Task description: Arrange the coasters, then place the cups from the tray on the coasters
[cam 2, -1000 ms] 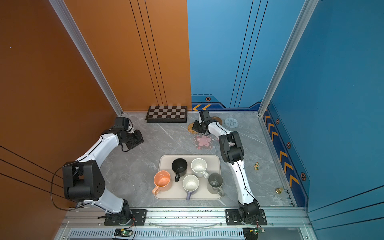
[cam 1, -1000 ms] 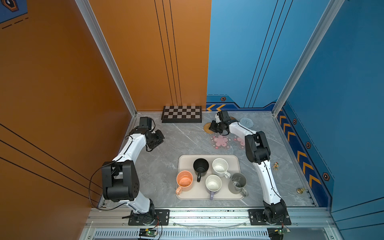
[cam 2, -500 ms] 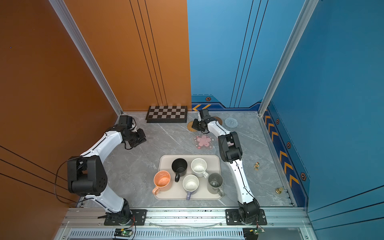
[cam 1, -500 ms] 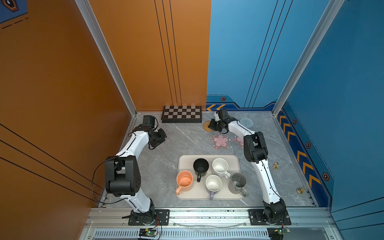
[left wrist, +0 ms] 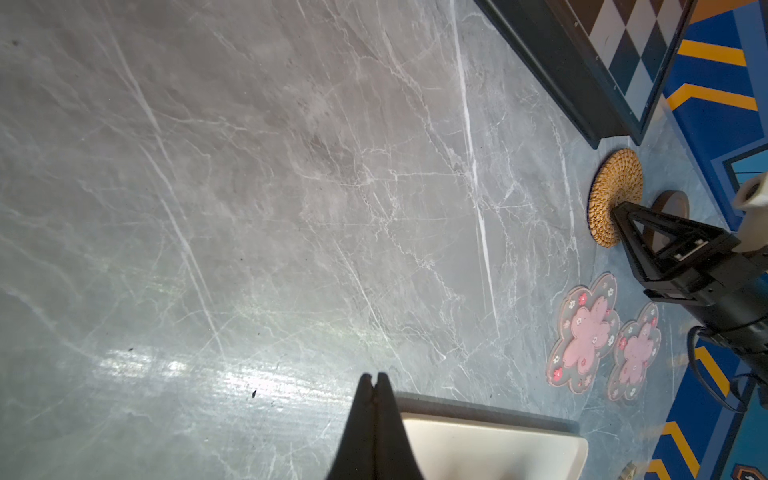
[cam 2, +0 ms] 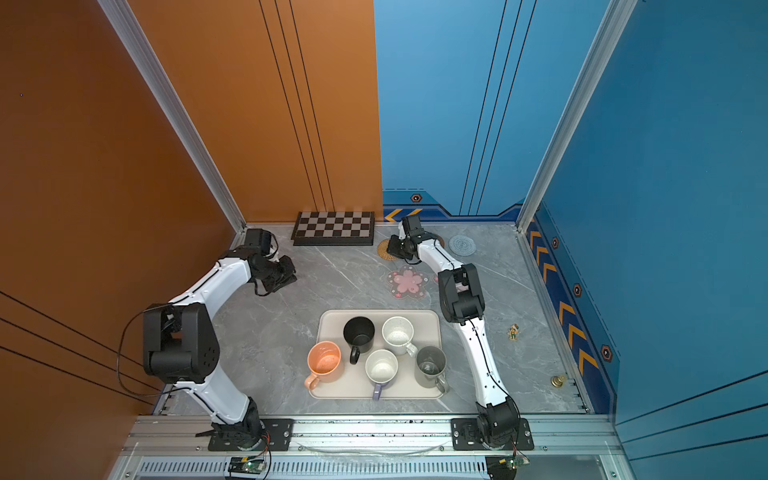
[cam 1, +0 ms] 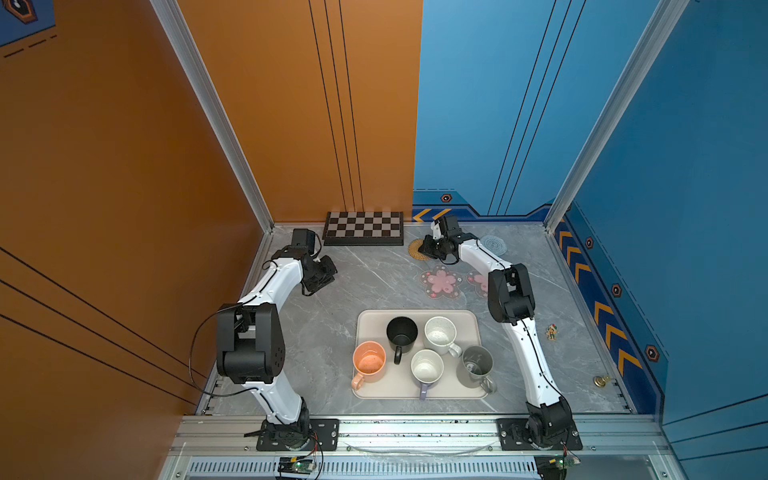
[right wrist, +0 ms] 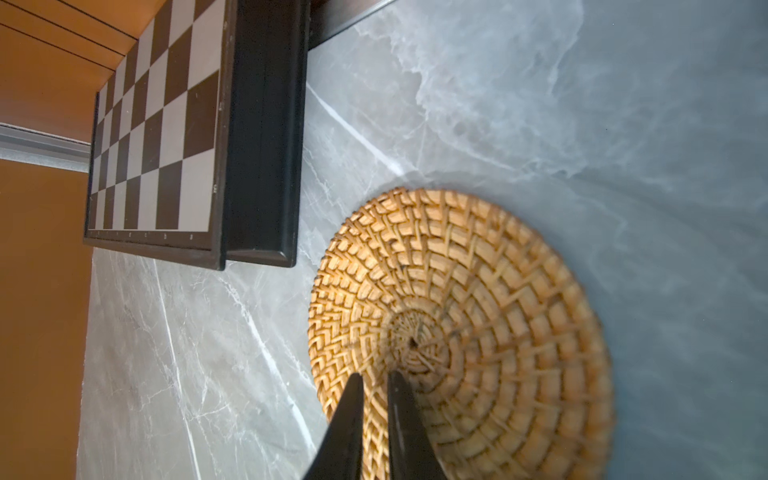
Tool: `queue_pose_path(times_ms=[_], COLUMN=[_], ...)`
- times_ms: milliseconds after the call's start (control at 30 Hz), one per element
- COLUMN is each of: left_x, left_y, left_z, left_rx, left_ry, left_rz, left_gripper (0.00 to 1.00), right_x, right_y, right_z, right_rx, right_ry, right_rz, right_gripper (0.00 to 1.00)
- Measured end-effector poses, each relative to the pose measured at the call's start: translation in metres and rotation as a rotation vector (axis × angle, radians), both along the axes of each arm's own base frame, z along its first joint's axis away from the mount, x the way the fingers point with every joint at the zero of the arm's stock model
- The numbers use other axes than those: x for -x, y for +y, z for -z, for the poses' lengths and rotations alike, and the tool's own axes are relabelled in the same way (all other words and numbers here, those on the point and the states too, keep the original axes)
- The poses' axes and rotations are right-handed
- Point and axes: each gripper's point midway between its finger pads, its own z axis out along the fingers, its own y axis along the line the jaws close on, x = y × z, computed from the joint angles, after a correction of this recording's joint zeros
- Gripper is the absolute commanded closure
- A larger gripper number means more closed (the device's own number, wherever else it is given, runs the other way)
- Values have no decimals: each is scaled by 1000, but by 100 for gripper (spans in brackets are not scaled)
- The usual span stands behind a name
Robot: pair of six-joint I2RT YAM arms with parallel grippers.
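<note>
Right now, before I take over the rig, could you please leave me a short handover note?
Left tool: shut, empty, over bare table by the tray.
Right tool: slightly open, over the rattan coaster, not gripping it.
Wooden coaster and grey-blue coaster lie at the back; pink coasters just beyond the tray.
Done: no cup moved; black mug, peach mug, speckled mug, lavender mug and grey mug stand on the tray.
Left: arrange coasters, then seat each mug.

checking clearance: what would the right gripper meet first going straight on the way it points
Most likely the rattan coaster: the right gripper points at its middle, jaws slightly apart; its height above is unclear.
</note>
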Motion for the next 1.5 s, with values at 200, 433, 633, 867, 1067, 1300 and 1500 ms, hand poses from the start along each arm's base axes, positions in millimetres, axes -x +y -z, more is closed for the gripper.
queue_pose_path(times_ms=[200,433,633,867,1067,1300,1500], left_x=[-4,-4,-2,1,1,0,0], left_y=[0,-2,-2,-1,0,6,9], left_z=[-6,-6,-12,-14,-14,-13,-12], left_rx=[0,0,0,-7,-14,-42,-58], left_ry=[-16,-17,-31,-36,-36,-36,-36], left_rz=[0,5,5,2,-3,-17,-26], left_gripper=[100,100,100,100,100,100,100], right_x=[4,19,29,35,35,35,29], right_y=[-1,-11,-19,-25,-26,-22,-20], right_z=[-6,-26,-53,-41,-37,-11,-2], right_rx=[13,56,83,130,165,205,218], right_ry=[-10,-15,-54,-38,-46,-18,-20], right_rz=[-21,-32,-34,-30,-16,-12,-5], right_gripper=[67,67,72,80,81,84,84])
